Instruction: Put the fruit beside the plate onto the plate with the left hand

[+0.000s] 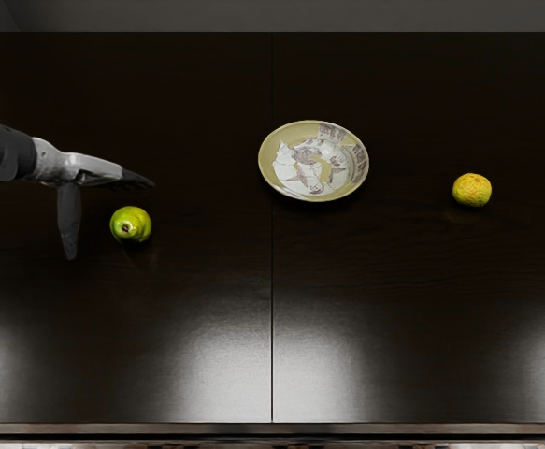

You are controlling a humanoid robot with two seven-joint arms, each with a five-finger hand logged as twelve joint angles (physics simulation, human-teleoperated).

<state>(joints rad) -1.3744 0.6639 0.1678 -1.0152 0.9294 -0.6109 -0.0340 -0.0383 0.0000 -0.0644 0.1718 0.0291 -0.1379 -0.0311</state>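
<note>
- We note the left arm entering from the left edge of the frame, at upper-middle height, and reaching right over the dark table.
- We record the left hand in the left part of the frame. It is spread and holds nothing. One long digit points right and another of the fingers hangs straight down toward the lower edge.
- We find the green fruit lying on the table just right of that hanging digit and just below the digit that points right. We see a dark gap between fruit and hand, so they are apart.
- We observe a thin vertical seam running down the tabletop at the centre of the frame.
- We locate the plate slightly right of centre in the upper half, sitting across the seam. It has a pale yellow-green rim and a grey-and-white patterned middle, and no fruit lies on it.
- We place the green fruit well apart from the plate, to its left and a little lower in the frame.
- We log an orange-yellow fruit toward the right side of the frame, on the table, also apart from the plate.
</note>
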